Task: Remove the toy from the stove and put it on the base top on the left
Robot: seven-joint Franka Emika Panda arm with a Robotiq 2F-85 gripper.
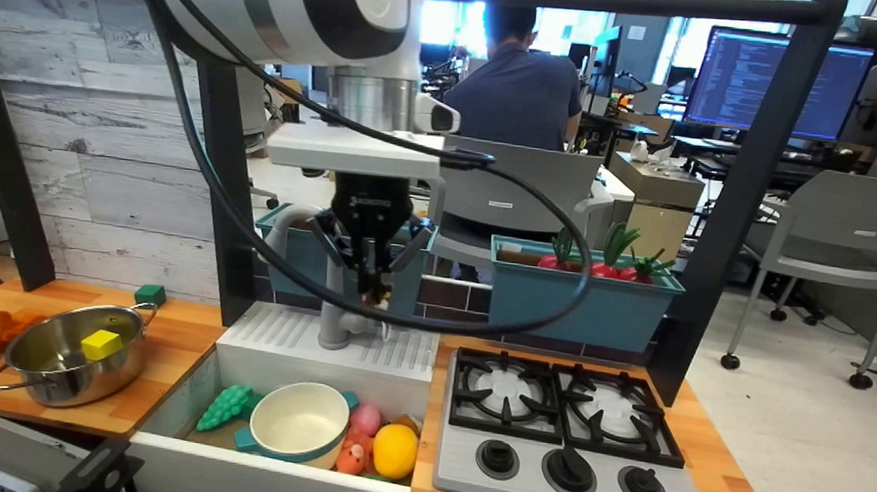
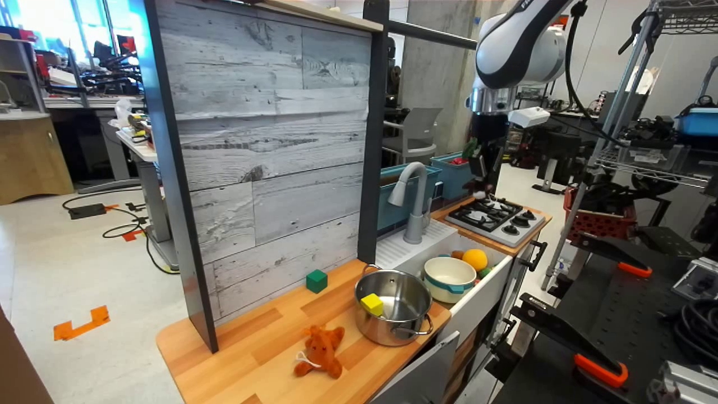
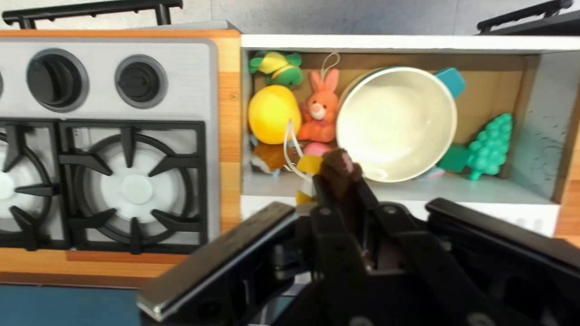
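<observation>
At left in an exterior view, the counter (image 1: 177, 342) awaits the brown toy (image 3: 334, 164), which the end effector (image 1: 373, 281) grasps in mid-air, clear of the stove (image 1: 527, 484) at right, so removal looks done and carrying and placing remain.

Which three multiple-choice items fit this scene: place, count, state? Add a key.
1. Where is the yellow block relative to the steel pot?
A) behind
B) inside
C) beneath

2. How many knobs on the stove?
A) two
B) five
C) three

3. State of the claw?
A) shut on the brown toy
B) wide open
C) shut, holding nothing

1B: both exterior views show it within the walls.
2C: an exterior view shows three along the front.
3A: the wrist view shows it clamped between the jaws.
</observation>
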